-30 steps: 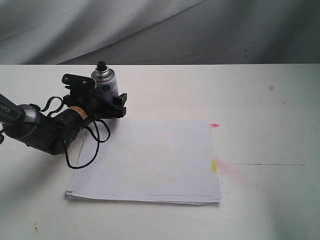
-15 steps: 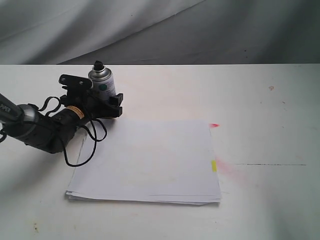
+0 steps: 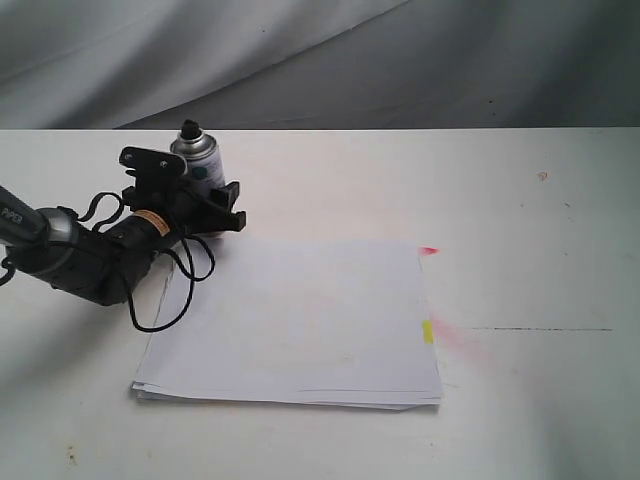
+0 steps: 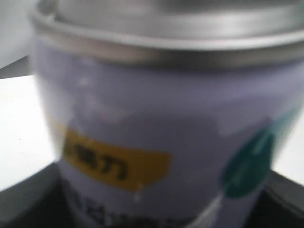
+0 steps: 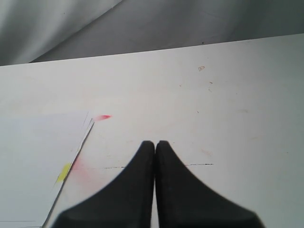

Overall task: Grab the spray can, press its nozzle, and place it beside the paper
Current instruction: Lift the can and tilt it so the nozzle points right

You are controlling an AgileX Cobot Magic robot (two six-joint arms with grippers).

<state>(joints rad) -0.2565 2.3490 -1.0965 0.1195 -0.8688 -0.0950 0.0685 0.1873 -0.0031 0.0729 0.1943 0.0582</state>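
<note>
1. My left fingers point(image 3: 234, 206) pinch the spray can point(image 3: 201, 160), which sits just beyond the paper's point(image 3: 300, 320) far left corner.
2. My right fingers point(image 5: 141, 164) are pressed together over the bench point(image 5: 228, 95), well away from the paper's marked edge.

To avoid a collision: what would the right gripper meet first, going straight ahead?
The way looks free: the right gripper points over the table toward the grey cloth at the far edge. Depth is unclear, so it might touch the table first.
</note>
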